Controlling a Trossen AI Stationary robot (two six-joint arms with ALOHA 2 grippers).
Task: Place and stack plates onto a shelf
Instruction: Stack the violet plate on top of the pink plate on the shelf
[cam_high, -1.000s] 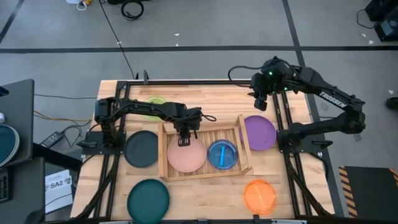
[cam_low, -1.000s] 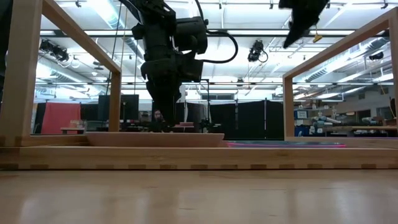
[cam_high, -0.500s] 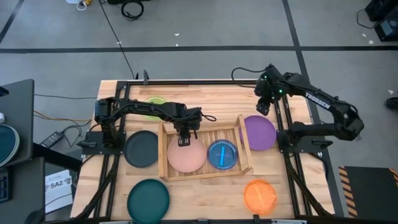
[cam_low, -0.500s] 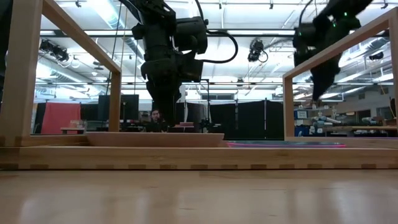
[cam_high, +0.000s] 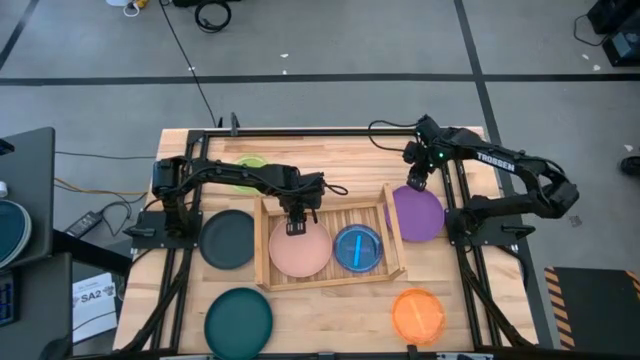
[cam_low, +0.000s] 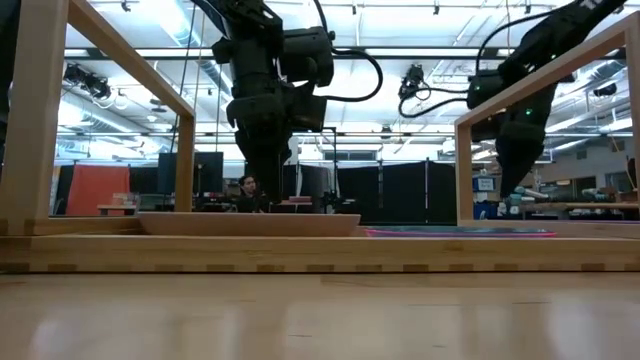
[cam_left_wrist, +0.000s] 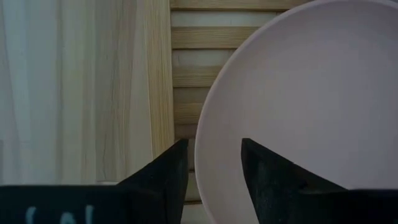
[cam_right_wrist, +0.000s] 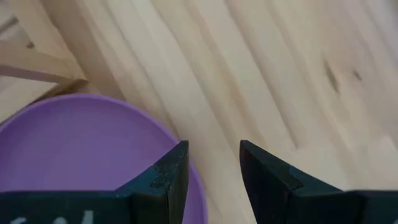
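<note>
On shelf (cam_high: 392, 232): two plates; outside: five.

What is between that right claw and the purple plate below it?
Nothing visible. The right gripper hangs with fingers apart over the far rim of the purple plate, with only bare table beside it.

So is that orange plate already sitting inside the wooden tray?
No. In the high view the orange plate lies on the bare tabletop outside the tray, which holds only the pink plate and the blue plate.
</note>
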